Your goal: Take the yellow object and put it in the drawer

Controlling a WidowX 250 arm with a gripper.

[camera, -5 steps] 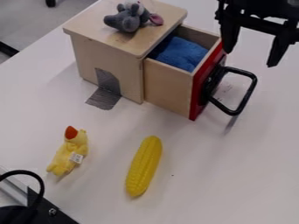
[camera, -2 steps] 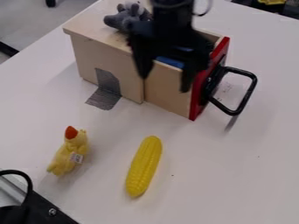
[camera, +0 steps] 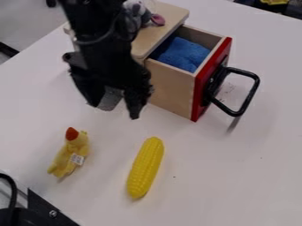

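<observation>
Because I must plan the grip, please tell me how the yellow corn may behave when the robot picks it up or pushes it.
The corn looks like smooth, shiny plastic, so it is probably stiff and may slip a little. Its long, rounded body suggests it could roll sideways if pushed.

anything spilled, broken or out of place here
Nothing looks spilled or broken. The drawer stands open with a blue cloth inside, which suits the task. Only the gray tape at the foot of the wooden box looks a bit odd, perhaps a makeshift way to hold it down.
</observation>
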